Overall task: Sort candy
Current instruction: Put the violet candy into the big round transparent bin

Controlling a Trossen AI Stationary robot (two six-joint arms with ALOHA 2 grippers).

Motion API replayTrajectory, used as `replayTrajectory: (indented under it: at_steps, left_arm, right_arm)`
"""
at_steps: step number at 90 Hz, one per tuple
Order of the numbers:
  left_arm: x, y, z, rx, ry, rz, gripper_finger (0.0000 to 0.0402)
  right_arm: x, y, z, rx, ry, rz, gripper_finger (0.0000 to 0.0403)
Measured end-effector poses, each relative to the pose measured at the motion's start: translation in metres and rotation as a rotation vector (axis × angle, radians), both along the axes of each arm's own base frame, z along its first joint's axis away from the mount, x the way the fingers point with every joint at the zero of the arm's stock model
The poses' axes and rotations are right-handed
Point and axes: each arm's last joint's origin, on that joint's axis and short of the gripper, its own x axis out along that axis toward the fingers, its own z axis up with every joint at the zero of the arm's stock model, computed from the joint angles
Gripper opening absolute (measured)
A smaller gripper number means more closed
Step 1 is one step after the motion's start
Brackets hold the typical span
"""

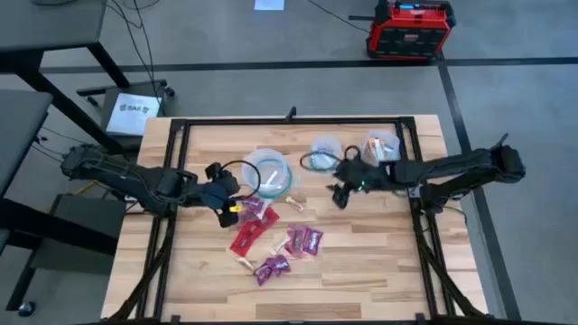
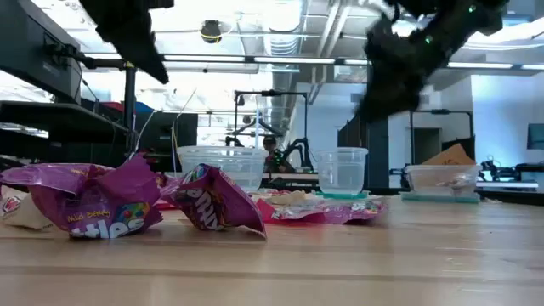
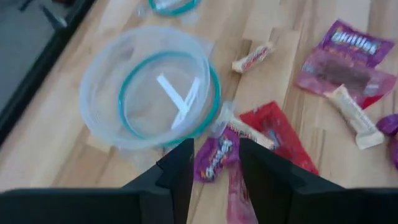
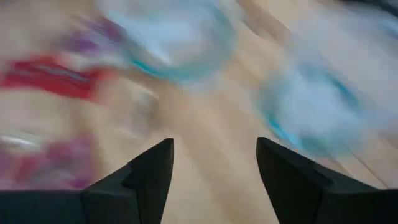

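- Now the left gripper (image 3: 214, 163) has its jaws narrowly parted and empty above a purple candy packet (image 3: 214, 157), which lies on the table at the far end of the candy pile.
- Just beyond it stands a large clear container (image 1: 269, 173) with a teal ring, holding pale white wrappers (image 3: 179, 96).
- Over on the other side, the right gripper (image 1: 340, 194) hangs above the tabletop (image 1: 361, 271) with its jaws spread wide and nothing between them, near a smaller clear container (image 1: 322, 152).
- A third container (image 1: 380, 145) sits just beyond the right arm, with orange inside.
- Remaining candy (image 1: 275, 242), red, magenta and purple packets plus small bar wrappers, lies scattered mid-tabletop between the arms.
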Motion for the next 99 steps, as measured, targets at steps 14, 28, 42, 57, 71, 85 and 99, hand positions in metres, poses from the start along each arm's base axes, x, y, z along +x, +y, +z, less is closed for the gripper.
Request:
replayTrajectory:
  at_steps: [14, 28, 42, 57, 71, 85, 99]
  left_arm:
    - [0.001, 0.000, -0.002, -0.008, -0.017, 0.003, 0.0114]
    - [0.004, -0.001, 0.000, 0.001, -0.044, -0.013, 0.0114]
    - [0.003, -0.001, 0.000, 0.003, -0.041, -0.015, 0.0114]
    - [0.003, -0.001, 0.000, 0.016, -0.035, -0.028, 0.0114]
    - [0.004, -0.001, 0.000, 0.017, -0.038, -0.030, 0.0114]
    - [0.004, -0.001, 0.000, 0.017, -0.040, -0.031, 0.0114]
    - [0.004, -0.001, 0.001, 0.016, -0.043, -0.031, 0.0114]
  right_arm:
    - [0.027, 0.023, -0.023, -0.088, -0.017, 0.146, 0.0216]
    - [0.055, 0.035, -0.048, -0.134, 0.070, 0.209, 0.0216]
    - [0.080, 0.047, -0.051, -0.145, 0.074, 0.292, 0.0209]
    - [0.102, 0.067, -0.060, -0.140, 0.087, 0.494, 0.0202]
    - [0.117, 0.081, -0.071, -0.153, 0.111, 0.567, 0.0199]
    - [0.124, 0.086, -0.072, -0.149, 0.137, 0.584, 0.0199]
    - [0.120, 0.081, -0.061, -0.135, 0.196, 0.565, 0.0199]
